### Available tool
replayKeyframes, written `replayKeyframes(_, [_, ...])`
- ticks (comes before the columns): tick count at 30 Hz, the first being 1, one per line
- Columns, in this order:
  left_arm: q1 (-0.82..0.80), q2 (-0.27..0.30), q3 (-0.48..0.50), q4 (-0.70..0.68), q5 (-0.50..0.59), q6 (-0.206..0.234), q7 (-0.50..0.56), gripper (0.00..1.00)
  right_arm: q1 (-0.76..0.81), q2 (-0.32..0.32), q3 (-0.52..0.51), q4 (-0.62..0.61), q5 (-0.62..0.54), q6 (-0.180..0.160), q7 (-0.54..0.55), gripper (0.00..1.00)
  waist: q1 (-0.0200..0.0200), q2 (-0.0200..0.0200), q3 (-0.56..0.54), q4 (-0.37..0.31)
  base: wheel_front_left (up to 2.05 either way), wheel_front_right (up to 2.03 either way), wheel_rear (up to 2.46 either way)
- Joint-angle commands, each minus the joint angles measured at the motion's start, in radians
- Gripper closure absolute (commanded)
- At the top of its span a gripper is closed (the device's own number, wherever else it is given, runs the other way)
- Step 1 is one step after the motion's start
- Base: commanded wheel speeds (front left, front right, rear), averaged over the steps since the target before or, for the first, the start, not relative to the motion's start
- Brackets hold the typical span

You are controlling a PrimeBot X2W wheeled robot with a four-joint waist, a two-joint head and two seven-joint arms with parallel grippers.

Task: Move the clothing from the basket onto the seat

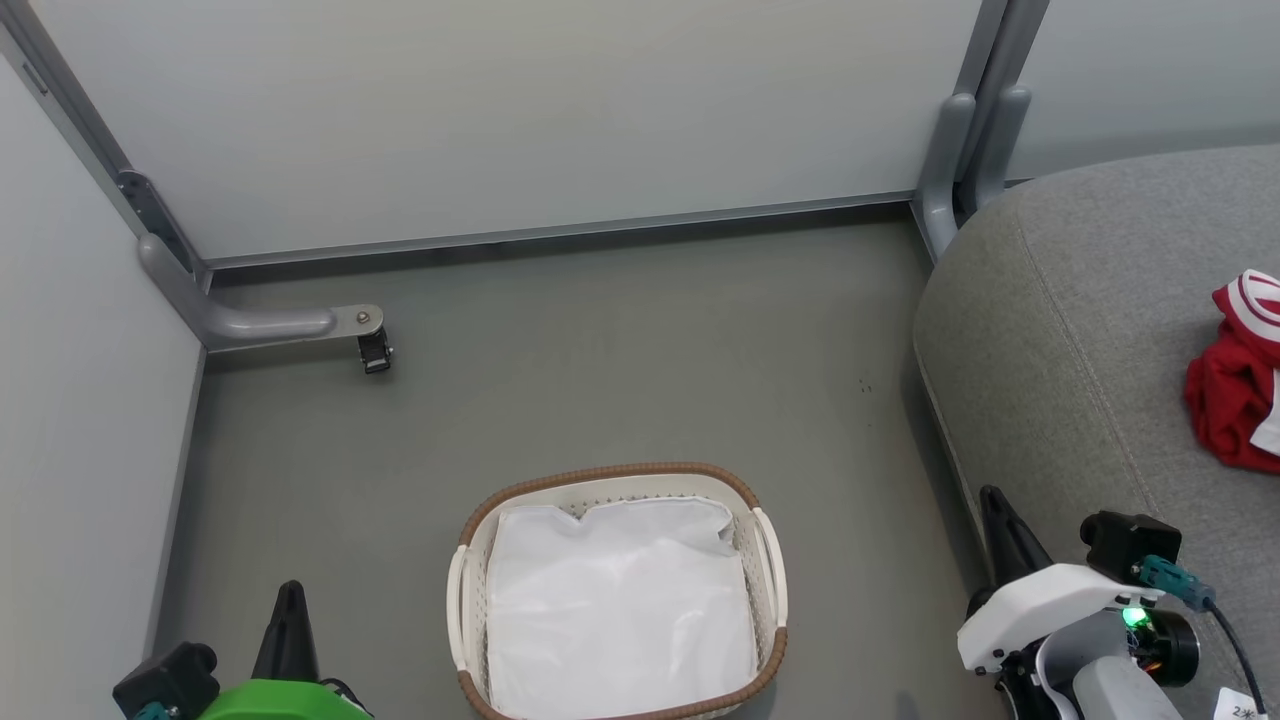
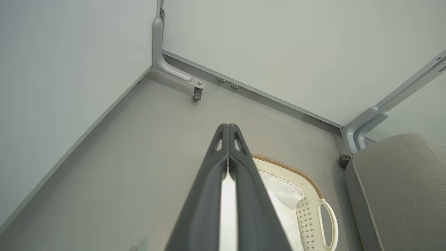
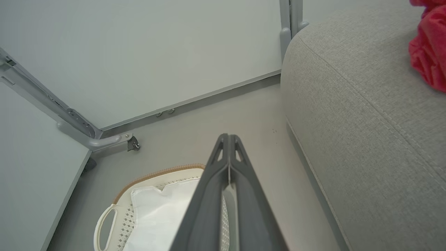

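In the head view we saw the left gripper (image 1: 291,605) and right gripper (image 1: 995,510) with fingers pressed together, the basket (image 1: 610,471) between them holding just its liner (image 1: 620,600), and the clothing (image 1: 1235,400) on the seat (image 1: 1080,330), ahead and right of the right gripper. The left wrist view put the basket right of the joined fingers; the right wrist view put it lower left, clothing upper right. We judged it best to confirm the liner hid nothing red.
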Motion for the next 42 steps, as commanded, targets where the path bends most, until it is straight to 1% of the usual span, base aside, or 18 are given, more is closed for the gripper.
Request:
replayKeyframes(1, [-0.021, 0.004, 0.006, -0.025, -0.044, -0.001, 0.009, 1.0, -0.004, -0.004, -0.007, -0.026, 0.046, 0.0, 0.009, 1.0, 0.0001, 0.0, 0.0, 0.0, 0.0, 0.0, 0.0])
replayKeyframes(19, [-0.042, 0.006, 0.016, -0.07, -0.312, -0.001, 0.082, 1.0, 0.013, -0.007, -0.034, -0.087, 0.335, 0.0, 0.08, 1.0, 0.0001, 0.0, -0.007, 0.003, 0.0, 0.0, 0.0])
replayKeyframes(42, [-0.062, 0.008, 0.027, -0.115, -0.582, -0.002, 0.158, 1.0, 0.032, -0.01, -0.063, -0.147, 0.627, -0.001, 0.155, 1.0, 0.0001, 0.0, -0.015, 0.007, 0.0, 0.0, 0.0])
